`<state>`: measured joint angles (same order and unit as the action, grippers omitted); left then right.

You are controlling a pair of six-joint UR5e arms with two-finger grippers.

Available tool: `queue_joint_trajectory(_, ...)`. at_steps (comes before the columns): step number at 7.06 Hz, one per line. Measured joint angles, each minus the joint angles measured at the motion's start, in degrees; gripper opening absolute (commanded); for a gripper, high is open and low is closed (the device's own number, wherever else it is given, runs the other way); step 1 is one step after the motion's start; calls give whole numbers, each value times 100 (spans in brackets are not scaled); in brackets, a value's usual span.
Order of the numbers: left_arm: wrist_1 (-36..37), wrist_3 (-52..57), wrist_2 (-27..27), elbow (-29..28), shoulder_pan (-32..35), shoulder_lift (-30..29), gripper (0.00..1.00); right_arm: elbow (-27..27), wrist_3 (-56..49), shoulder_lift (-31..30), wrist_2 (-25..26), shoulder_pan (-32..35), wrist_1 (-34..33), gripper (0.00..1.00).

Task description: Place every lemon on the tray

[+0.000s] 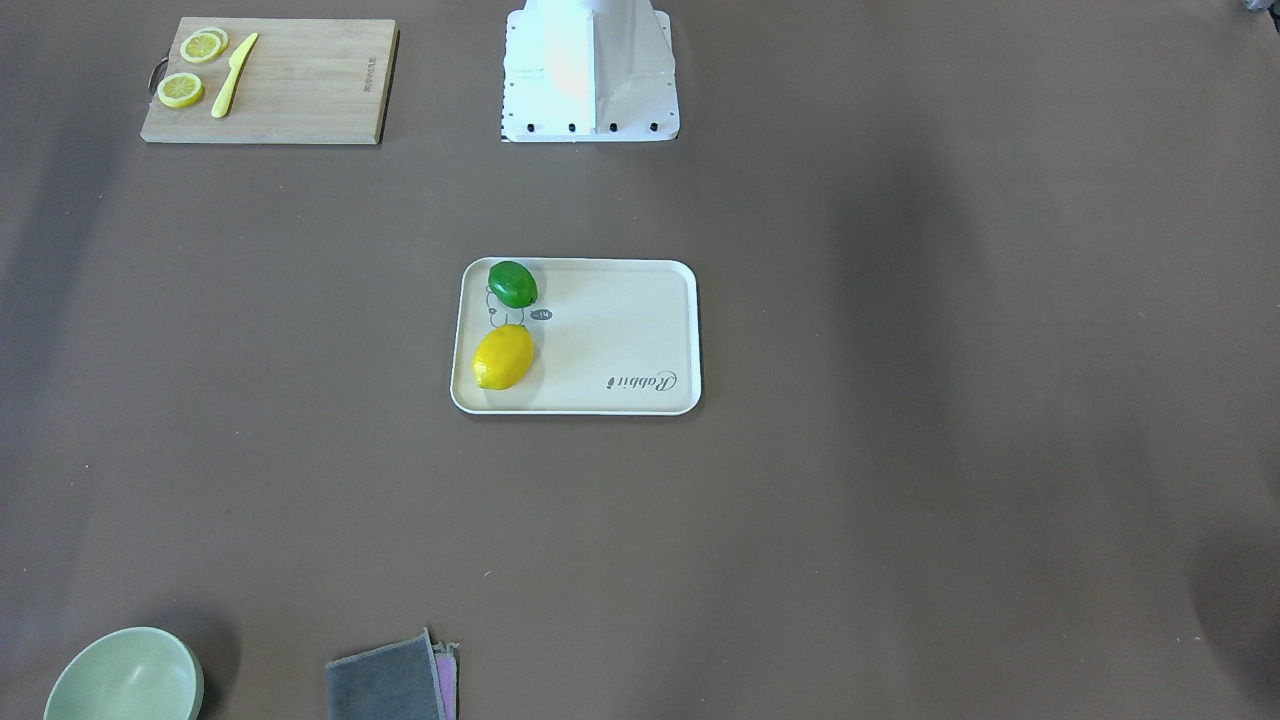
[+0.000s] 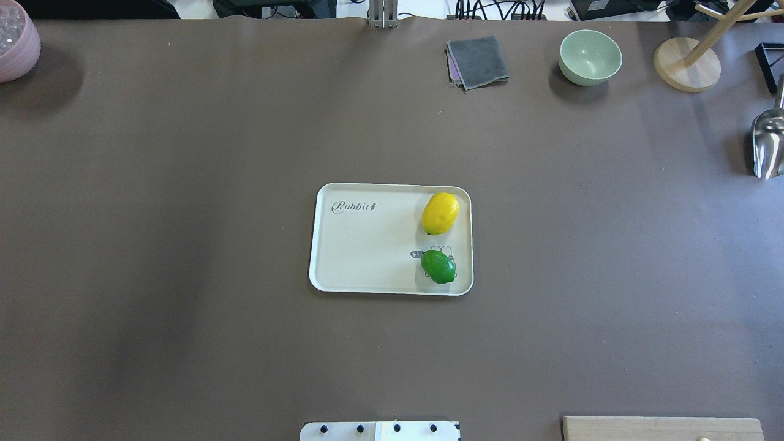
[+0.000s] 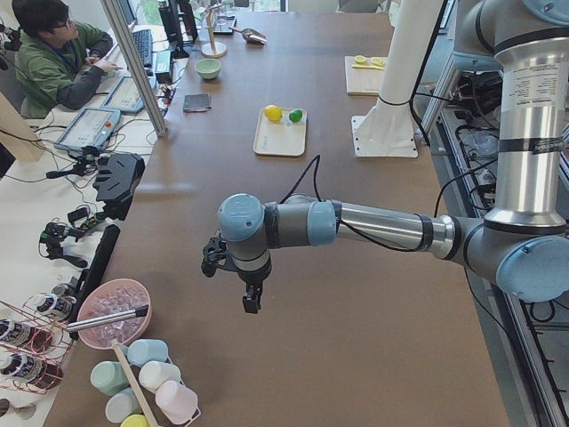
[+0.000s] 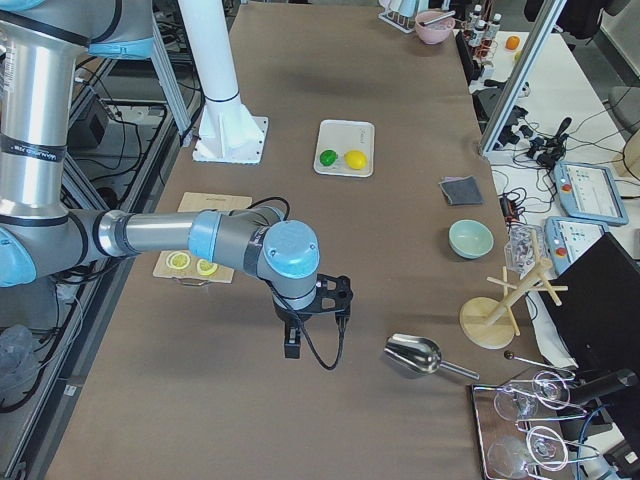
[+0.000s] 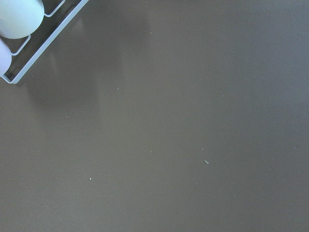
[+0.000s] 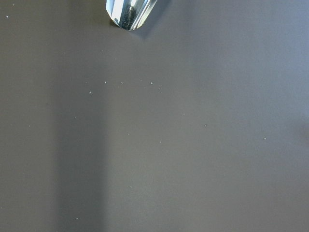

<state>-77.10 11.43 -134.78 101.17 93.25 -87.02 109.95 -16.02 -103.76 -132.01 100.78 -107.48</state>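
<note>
The cream tray (image 2: 367, 245) with "Rabbit" lettering lies at the middle of the table. The yellow lemon (image 2: 440, 212) and the smaller green lemon (image 2: 438, 266) both rest on it, side by side along one short end; they also show in the front view, yellow (image 1: 503, 356) and green (image 1: 512, 284), on the tray (image 1: 610, 340). My left gripper (image 3: 213, 262) shows only in the exterior left view, over bare table far from the tray. My right gripper (image 4: 325, 295) shows only in the exterior right view, also far from the tray. I cannot tell whether either is open or shut.
A wooden cutting board (image 1: 270, 80) holds lemon slices (image 1: 202, 46) and a yellow knife (image 1: 233, 75). A green bowl (image 2: 590, 56), a grey cloth (image 2: 478, 61), a wooden stand (image 2: 686, 64) and a metal scoop (image 2: 768, 144) lie at the far right. A pink bowl (image 2: 15, 40) sits at the far left.
</note>
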Motion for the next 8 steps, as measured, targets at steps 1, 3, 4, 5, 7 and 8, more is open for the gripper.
queue_joint_trajectory(1, -24, 0, -4, 17, 0, 59, 99, -10, 2, -7, -14, -2, -3, 100)
queue_joint_trajectory(3, -50, 3, -6, 36, 0, 101, 99, -13, 2, -12, -41, -5, -1, 100)
queue_joint_trajectory(4, -51, 1, -5, 49, 0, 103, 99, -7, 1, -12, -92, -5, -1, 100)
queue_joint_trajectory(5, -51, 0, -4, 61, 0, 105, 99, -3, -3, -12, -162, -5, -1, 100)
queue_joint_trajectory(7, -51, -1, -4, 64, 0, 106, 99, 2, -2, -24, -216, -6, -1, 100)
queue_joint_trajectory(8, -50, -1, -4, 70, 0, 105, 99, 6, 5, -27, -226, -6, -1, 100)
